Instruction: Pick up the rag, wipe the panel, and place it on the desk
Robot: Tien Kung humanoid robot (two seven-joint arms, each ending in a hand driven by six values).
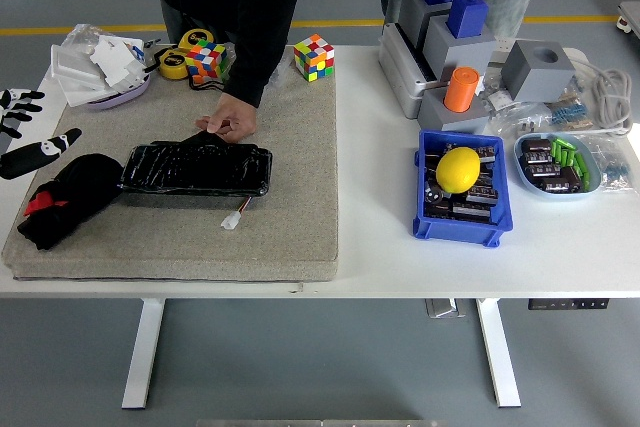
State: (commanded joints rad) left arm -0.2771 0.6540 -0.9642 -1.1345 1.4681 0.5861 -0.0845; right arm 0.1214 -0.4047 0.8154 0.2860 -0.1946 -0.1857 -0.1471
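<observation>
Bright, even overhead indoor light, soft short shadows under the blue bin and the panel, glare on the panel's glossy black wrap, white counter near overexposed, focus sharp throughout, slight softness at the corners.

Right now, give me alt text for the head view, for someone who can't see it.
A person's hand holds the far edge of a black panel on a grey mat, with a black rag lying at the panel's left end. The robot's left hand hovers open just left of the rag; its right hand is out of view.
</observation>
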